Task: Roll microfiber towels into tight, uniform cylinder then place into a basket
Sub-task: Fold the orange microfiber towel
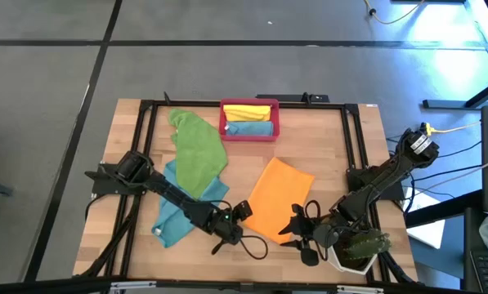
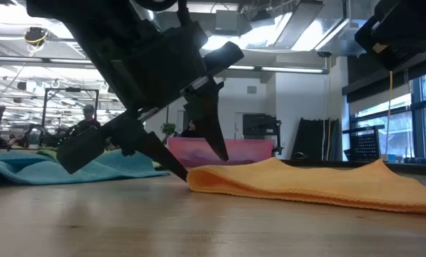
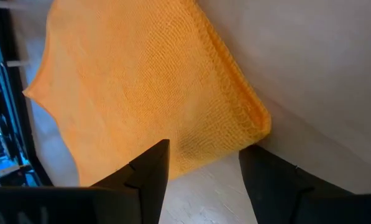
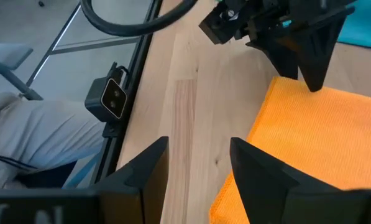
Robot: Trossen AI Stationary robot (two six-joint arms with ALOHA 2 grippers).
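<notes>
An orange microfiber towel [image 1: 278, 200] lies flat on the wooden table, near the front. My left gripper [image 1: 242, 214] stands open at its near-left corner [image 3: 256, 121], slanting down, one finger above the cloth and one low at its edge. My right gripper [image 1: 297, 229] hovers open near the towel's near-right corner [image 4: 278, 93], holding nothing. The red-pink basket [image 1: 249, 133] stands at the far middle with a yellow and a teal rolled towel inside. A green towel [image 1: 196, 151] lies partly over a teal towel [image 1: 178, 208] on the left. My left gripper's lower fingertip [image 2: 181, 172] comes down to the table right at the edge of the orange towel's corner [image 2: 198, 180], slanting in from the table's left. I cannot tell whether it touches the cloth. The upper finger [image 2: 214, 132] stands clear above the towel.
A white plant pot [image 1: 358, 251] stands at the near right corner, close behind my right gripper. A black frame [image 1: 145, 163] runs around the table's edges. Bare wood lies between the orange towel and the basket.
</notes>
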